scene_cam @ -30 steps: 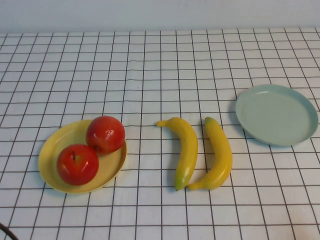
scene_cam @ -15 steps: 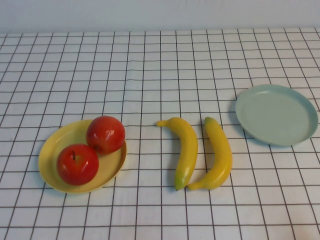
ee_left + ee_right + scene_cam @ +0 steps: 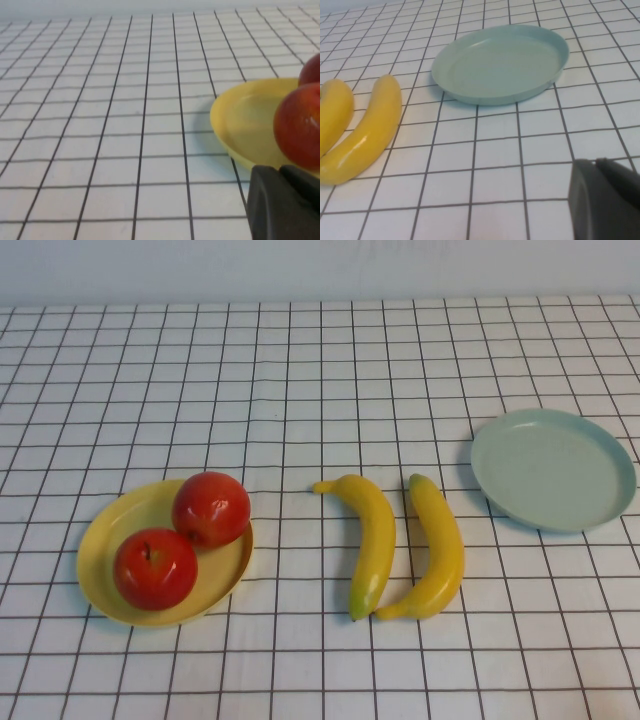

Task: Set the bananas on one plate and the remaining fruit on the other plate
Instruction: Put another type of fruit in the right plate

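The desk (image 3: 320,380) is covered in a white cloth with thin dark grid lines, matt and faintly creased. Both bananas (image 3: 400,545) look like smooth, glossy plastic, bright highlights running along their curves. The two red apples (image 3: 185,535) shine like wax. The yellow plate (image 3: 105,540) and the blue-green plate (image 3: 555,470) seem plain plastic with a dull satin finish. Dark matt plastic shows on each gripper (image 3: 285,205) (image 3: 605,200) housing.

Bananas (image 3: 400,545) unobstructed; blue-green plate (image 3: 553,469) bare.
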Available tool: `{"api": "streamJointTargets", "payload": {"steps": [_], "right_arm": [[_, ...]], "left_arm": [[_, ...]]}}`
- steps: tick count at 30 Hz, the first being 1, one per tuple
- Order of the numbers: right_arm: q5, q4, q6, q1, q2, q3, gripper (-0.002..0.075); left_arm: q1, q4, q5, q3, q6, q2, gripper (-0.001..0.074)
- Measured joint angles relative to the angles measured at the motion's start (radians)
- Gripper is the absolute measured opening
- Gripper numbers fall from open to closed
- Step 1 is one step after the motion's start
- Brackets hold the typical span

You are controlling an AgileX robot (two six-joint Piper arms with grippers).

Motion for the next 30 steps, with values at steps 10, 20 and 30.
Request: {"api": "streamJointTargets", "payload": {"steps": [10,20,30], "right_arm": [[0.0,0.0,0.0,0.0,0.0,0.0,-0.0016],[0.0,0.0,0.0,-0.003,0.0,0.0,-0.0016],[0.0,0.0,0.0,-0.003,0.0,0.0,-0.0016]], "left_arm": [[0.0,-0.013,0.085,0.002,0.002,0.0,-0.0002],[0.0,-0.013,0.085,0.002,0.002,0.0,-0.0002],[0.0,-0.013,0.085,0.002,0.002,0.0,-0.0002]]}}
